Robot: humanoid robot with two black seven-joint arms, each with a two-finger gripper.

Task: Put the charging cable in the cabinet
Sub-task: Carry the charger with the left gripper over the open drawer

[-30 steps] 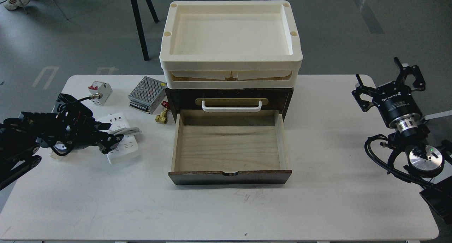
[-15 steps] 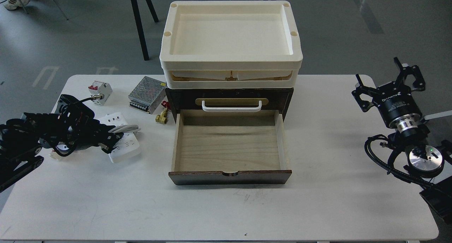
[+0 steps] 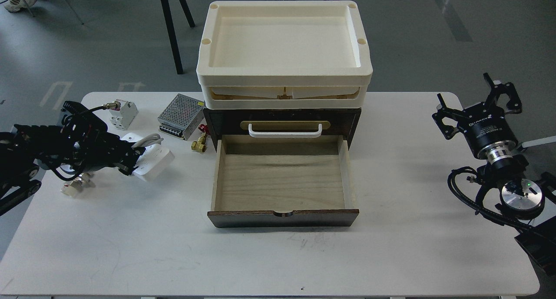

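Note:
The charging cable [image 3: 153, 159], a white power strip with a grey cord around it, is held tilted just above the table at the left, a shadow under it. My left gripper [image 3: 129, 158] is shut on its left part and hides that part. The cabinet [image 3: 347, 116] stands mid-table, dark brown, with its lower drawer [image 3: 282, 217] pulled open and its light wood inside bare. The strip is to the left of the drawer, apart from it. My right gripper [image 3: 474, 98] is open and empty at the far right of the table.
A white circuit breaker [image 3: 124, 112], a perforated metal power supply box [image 3: 180, 115] and a small brass valve [image 3: 200, 144] lie behind the strip, left of the cabinet. A cream tray [image 3: 282, 75] is stacked on the cabinet. A small white part [image 3: 73, 187] lies under my left arm.
My left gripper closed on the power strip and raised it off the table, tilting it and drawing it slightly back. The right arm has barely moved.

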